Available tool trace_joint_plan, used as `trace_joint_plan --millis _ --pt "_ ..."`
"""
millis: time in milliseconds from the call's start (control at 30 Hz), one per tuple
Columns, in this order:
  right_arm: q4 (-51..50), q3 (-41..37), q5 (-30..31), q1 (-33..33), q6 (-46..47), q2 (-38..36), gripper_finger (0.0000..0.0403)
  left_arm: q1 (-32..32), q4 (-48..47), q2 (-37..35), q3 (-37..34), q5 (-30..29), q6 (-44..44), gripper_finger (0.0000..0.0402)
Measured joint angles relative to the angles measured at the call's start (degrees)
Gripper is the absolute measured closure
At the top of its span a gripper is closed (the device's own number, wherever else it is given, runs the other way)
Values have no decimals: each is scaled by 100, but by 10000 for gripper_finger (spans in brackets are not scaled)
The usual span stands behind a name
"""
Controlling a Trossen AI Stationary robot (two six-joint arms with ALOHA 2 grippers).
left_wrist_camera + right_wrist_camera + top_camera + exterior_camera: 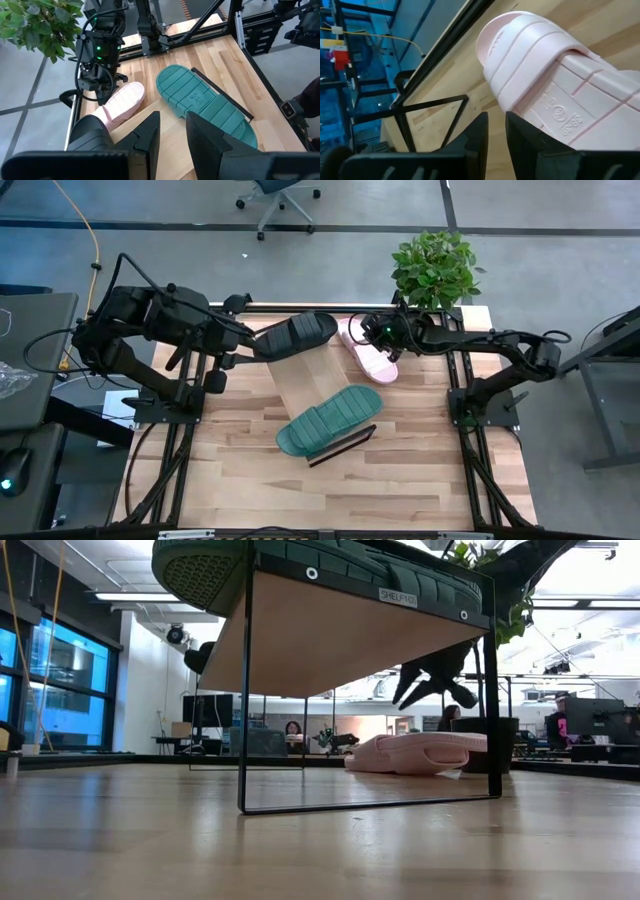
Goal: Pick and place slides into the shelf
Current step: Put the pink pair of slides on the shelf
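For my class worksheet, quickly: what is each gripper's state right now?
Left gripper: open, empty, near the black slip-on slide.
Right gripper: open, empty, by the pale pink ridged slide.

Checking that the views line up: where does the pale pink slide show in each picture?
High view: pink slide right of the shelf, under the right gripper.
Low view: centre right, on the table.
Left wrist view: lower left.
Right wrist view: fills upper right.
Shared landmark: the shelf.

Slides, three: black slide point(298, 333), one; pale pink slide point(366, 349), one; green slide point(330, 418), one. Shelf point(305, 380), one. Potted plant point(435, 268), one. My tools, two.
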Motion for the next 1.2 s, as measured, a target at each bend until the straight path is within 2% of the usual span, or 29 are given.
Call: trace_joint_plan --millis 367,700,900,1200 --pt "-355 -3 -13 1 162 33 345 0 -26 0 0 0 0 318" --pt "-232 -3 69 -34 230 158 344 0 -133 0 0 2 0 318" --pt "402 -3 -108 -33 260 533 316 1 -149 0 0 2 0 318" --pt "353 -3 78 -34 473 551 308 2 -184 0 0 4 -42 318"
